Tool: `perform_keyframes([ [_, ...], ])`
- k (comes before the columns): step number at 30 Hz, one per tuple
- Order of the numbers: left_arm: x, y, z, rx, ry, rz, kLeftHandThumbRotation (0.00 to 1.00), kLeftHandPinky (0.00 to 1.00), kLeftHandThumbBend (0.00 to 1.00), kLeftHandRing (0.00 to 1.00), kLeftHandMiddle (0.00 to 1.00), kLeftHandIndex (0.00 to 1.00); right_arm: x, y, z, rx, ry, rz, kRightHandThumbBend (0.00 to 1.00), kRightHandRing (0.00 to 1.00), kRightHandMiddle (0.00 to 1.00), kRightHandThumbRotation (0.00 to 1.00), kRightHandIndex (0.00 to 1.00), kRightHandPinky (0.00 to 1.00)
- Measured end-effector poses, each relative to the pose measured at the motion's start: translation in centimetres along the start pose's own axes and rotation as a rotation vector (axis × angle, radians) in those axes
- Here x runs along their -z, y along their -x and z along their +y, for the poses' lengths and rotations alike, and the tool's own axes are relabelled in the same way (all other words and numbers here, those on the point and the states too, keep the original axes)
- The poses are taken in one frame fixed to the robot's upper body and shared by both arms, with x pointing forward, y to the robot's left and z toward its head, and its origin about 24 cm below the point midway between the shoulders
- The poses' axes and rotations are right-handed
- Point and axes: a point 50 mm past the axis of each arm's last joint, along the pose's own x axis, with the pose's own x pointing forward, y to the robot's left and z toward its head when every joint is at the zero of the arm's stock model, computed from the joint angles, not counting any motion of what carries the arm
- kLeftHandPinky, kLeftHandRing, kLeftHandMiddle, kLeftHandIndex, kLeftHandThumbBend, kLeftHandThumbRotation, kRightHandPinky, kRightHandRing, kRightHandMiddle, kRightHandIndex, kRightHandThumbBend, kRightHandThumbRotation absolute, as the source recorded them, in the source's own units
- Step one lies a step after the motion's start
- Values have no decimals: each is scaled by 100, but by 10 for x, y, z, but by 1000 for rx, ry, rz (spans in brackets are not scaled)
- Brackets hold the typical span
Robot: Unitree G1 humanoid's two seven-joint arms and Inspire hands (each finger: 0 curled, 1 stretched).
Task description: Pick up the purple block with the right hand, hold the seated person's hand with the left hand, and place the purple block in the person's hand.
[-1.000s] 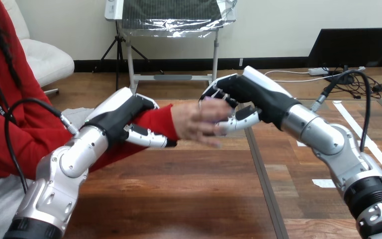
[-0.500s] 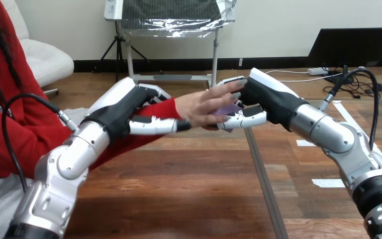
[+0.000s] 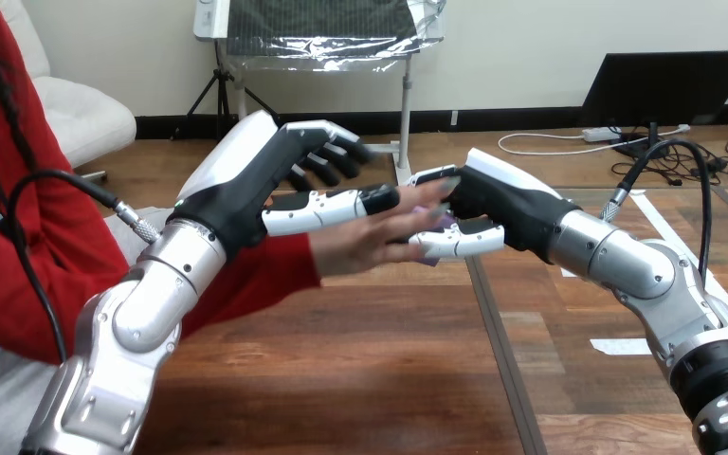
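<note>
Head view showed you the left hand (image 3: pixel 246 190) open, its fingers straight and spread above the person's hand (image 3: pixel 365 242), and its thumb lying along the top without curling round it. Your right hand (image 3: pixel 493 201) was opening around the purple block (image 3: pixel 442 224), which was between its thumb and fingers against the person's fingertips, above the wooden table (image 3: pixel 341 379).

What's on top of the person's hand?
The left hand hovers open over the person's hand, thumb stretched across. At the person's fingertips a bit of the purple block peeks out, between the right hand's loosened fingers; the rest is covered.
</note>
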Motion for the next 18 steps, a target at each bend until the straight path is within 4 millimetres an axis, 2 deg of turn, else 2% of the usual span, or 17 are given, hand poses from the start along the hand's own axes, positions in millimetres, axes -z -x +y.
perform_keyframes([
  [8, -3, 10, -1, -29, 6, -16, 84, 55, 88, 65, 68, 69, 2, 1, 0, -14, -1, 7, 64, 66, 72, 50, 72, 56],
  [18, 9, 30, -12, -37, 31, 40, 86, 55, 85, 65, 67, 68, 4, 3, 2, -22, -6, 14, 67, 68, 72, 53, 73, 57],
])
